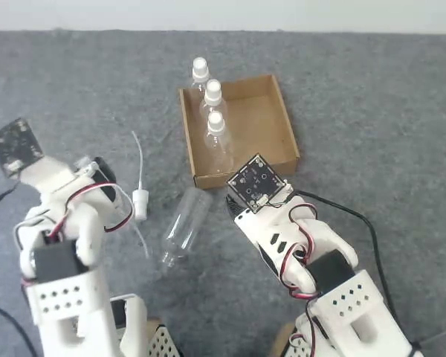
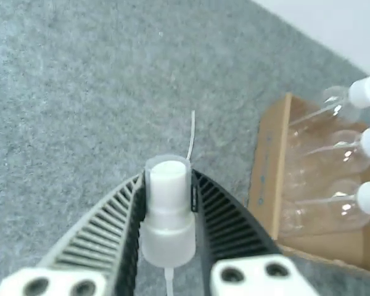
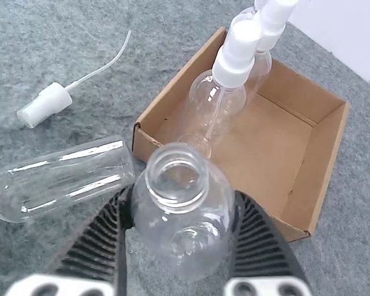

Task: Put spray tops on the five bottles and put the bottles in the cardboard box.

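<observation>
My left gripper (image 2: pixel 168 183) is shut on a white spray top (image 2: pixel 168 209), whose thin tube runs back toward the wrist. My right gripper (image 3: pixel 182 200) is shut on a clear open-necked bottle (image 3: pixel 179 209), held upright just in front of the cardboard box (image 3: pixel 308 160). Three capped bottles (image 1: pixel 217 137) stand along the box's left side (image 1: pixel 187 134). Another clear bottle (image 1: pixel 184 225) without a top lies on the carpet between the arms. Beside it lies a loose spray top (image 1: pixel 140 202) with its tube pointing away from the arms.
Grey carpet (image 1: pixel 372 111) covers the whole table. The right half of the box floor (image 1: pixel 260 126) is bare. Cables trail beside both arm bases (image 1: pixel 357 223).
</observation>
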Action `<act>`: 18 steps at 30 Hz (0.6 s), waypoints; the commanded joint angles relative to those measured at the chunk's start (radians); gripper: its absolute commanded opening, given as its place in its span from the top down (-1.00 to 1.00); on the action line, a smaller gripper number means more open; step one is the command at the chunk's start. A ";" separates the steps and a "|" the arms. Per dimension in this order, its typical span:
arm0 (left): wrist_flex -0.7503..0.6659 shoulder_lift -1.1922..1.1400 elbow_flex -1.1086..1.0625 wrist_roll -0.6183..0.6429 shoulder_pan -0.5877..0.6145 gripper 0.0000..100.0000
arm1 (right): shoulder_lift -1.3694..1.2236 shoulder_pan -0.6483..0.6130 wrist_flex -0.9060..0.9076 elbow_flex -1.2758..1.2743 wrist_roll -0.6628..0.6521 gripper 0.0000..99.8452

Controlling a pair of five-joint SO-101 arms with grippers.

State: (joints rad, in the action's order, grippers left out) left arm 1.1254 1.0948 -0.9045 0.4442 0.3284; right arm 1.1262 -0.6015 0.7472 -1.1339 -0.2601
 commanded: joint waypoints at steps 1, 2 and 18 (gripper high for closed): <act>-0.040 0.087 0.050 0.066 -0.003 0.98 | 0.031 0.004 -0.015 0.011 0.008 0.93; -0.048 0.100 0.050 0.071 -0.003 0.98 | 0.031 0.004 -0.015 0.011 0.008 0.93; -0.160 0.252 0.041 0.187 -0.008 0.98 | 0.033 0.002 -0.013 0.011 0.008 0.93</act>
State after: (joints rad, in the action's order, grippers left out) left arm 0.9981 1.3050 -0.9045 0.5884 0.3284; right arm 1.1262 -0.6015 0.7472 -1.1339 -0.2601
